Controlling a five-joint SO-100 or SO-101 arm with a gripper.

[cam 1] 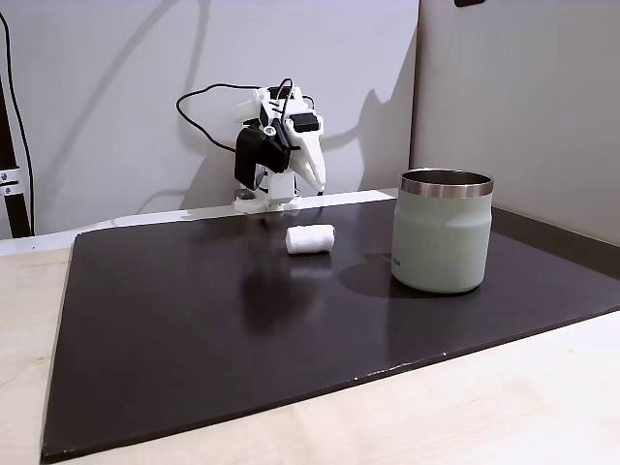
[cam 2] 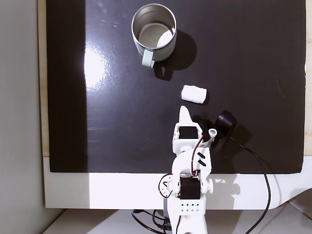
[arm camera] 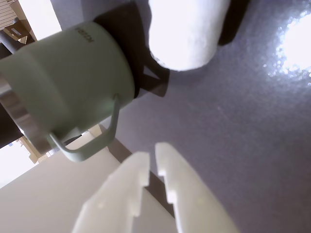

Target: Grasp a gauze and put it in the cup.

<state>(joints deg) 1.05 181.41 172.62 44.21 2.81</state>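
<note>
One black mat (cam 1: pixel 242 329) is covering my pale bench (cam 1: pixel 504 407), with grey walls standing behind it. I am seeing the gauze (cam 2: pixel 194 93) lying on the mat, apart from the cup (cam 2: pixel 154 32) and just beyond the tool (arm camera: pixel 151 162). The tool is hovering empty, jaws nearly together.

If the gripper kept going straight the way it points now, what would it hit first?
Most likely the gauze: in the top-down fixed view the gripper points up the mat at it, the cup farther off. Depth is uncertain.
</note>
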